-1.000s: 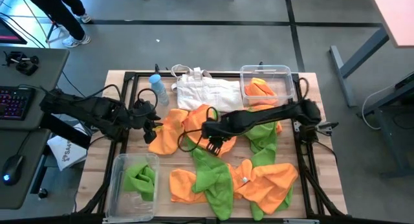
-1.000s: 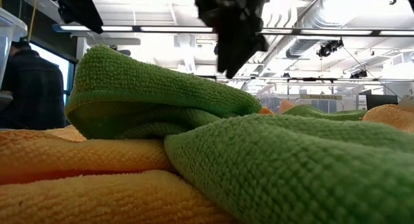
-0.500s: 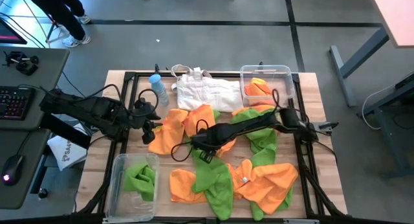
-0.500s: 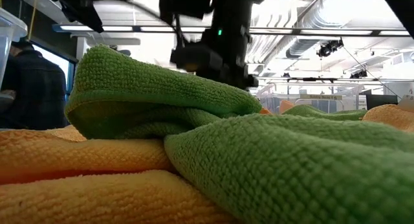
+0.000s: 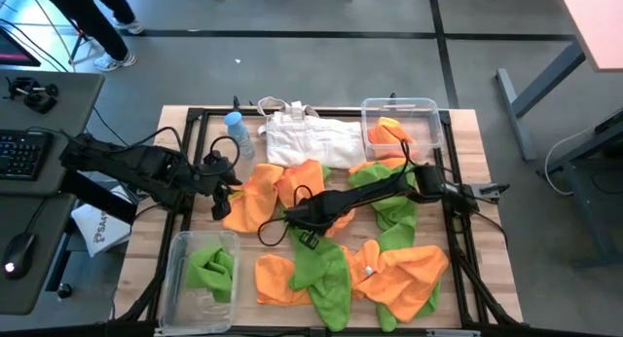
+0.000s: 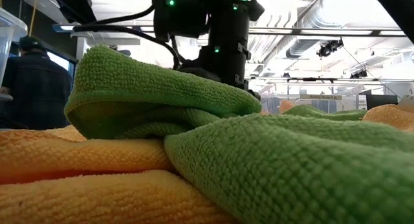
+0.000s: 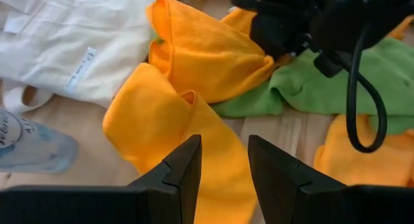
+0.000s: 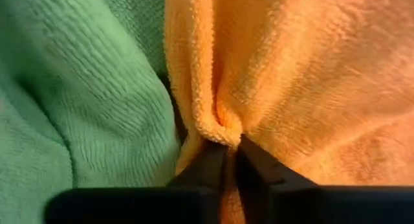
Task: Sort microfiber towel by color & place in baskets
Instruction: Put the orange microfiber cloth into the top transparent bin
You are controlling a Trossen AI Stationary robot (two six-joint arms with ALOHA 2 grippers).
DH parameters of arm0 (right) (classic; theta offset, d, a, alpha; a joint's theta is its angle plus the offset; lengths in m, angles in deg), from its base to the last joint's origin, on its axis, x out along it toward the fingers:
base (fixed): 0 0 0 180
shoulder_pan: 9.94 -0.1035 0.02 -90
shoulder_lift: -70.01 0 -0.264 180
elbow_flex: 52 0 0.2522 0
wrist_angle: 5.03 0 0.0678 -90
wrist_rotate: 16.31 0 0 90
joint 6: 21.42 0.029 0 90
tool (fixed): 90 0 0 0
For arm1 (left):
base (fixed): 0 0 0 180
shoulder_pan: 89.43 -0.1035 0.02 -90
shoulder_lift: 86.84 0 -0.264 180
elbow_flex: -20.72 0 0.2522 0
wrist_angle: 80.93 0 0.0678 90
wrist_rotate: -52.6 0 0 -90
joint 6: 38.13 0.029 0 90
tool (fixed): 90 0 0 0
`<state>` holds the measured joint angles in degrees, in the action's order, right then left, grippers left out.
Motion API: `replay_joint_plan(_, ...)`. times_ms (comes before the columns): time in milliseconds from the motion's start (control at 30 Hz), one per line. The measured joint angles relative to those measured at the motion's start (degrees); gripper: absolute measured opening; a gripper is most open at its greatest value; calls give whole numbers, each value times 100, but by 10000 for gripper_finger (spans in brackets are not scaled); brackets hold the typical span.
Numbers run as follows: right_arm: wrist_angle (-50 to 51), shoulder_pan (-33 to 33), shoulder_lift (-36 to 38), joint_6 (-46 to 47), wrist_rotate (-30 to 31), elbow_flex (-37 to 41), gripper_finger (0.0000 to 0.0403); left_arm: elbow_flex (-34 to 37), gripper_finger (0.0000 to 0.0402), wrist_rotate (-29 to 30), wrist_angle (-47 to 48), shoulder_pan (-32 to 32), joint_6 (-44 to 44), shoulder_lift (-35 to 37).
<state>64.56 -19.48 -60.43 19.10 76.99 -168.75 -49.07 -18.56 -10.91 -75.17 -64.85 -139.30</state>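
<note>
Orange and green microfiber towels lie crumpled across the table's middle and near side. My right gripper (image 5: pixel 292 216) reaches in from the right and stands low, shut on a middle orange towel (image 5: pixel 300 181) next to a green towel (image 8: pixel 84 107). In the low view it shows behind a green towel (image 6: pixel 162 88). My left gripper (image 7: pixel 223 162) is open at the table's left, above another orange towel (image 5: pixel 251 203), touching nothing. The near-left basket (image 5: pixel 178 279) has a green towel in it. The far-right basket (image 5: pixel 428 111) holds an orange one. My right gripper pinches a raised fold of the orange towel (image 8: pixel 218 125) between its two fingers (image 8: pixel 208 164). The fingers come from above, pointing down. The fold bulges up past the fingertips, and the rest of the towel lies on the pile around them.
A white fabric bag (image 5: pixel 311 137) lies at the far middle, with a clear bottle with a blue cap (image 5: pixel 238 132) to its left. More orange and green towels (image 5: pixel 399 269) cover the near right. A black frame (image 5: pixel 190 113) rims the table.
My right gripper has come down, from above the green towels onto the orange towel in the middle. The towels lie as before.
</note>
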Motion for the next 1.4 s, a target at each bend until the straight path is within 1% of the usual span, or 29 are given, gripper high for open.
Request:
replay_joint_plan(133,111,0,449,189,155,10,20,0,115,-30,0,0,33,0)
replay_joint_plan(200,218,-19,726,259,336,-3,11,0,115,-30,1,0,33,0)
replay_joint_plan(267,327,-58,962,257,565,-1,5,0,115,-30,1,0,33,0)
replay_joint_plan(400,488,-179,1637,298,1122,3,7,-2,115,-30,-7,0,35,0)
replay_joint_plan(500,784,-304,2132,254,1715,-5,3,-2,115,-28,-38,0,-6,-2)
replay_joint_plan(667,1556,-497,2936,315,2984,-3,2,-2,115,-15,-90,0,-17,-2)
replay_joint_plan(767,2024,-525,3363,367,3480,107,2,-2,115,80,-113,0,-20,-16)
replay_joint_plan(900,2254,-474,4074,426,3851,564,1,-2,115,216,-345,0,69,-118)
replay_joint_plan(1067,2092,-353,5149,448,4104,1508,1,-4,115,258,-940,0,527,-455)
replay_joint_plan(1200,1708,-91,6163,285,4247,2264,0,-4,115,442,-1537,-1,553,-787)
replay_joint_plan(1400,665,544,7552,-592,4384,3120,0,-4,115,583,-2156,-164,589,-1213)
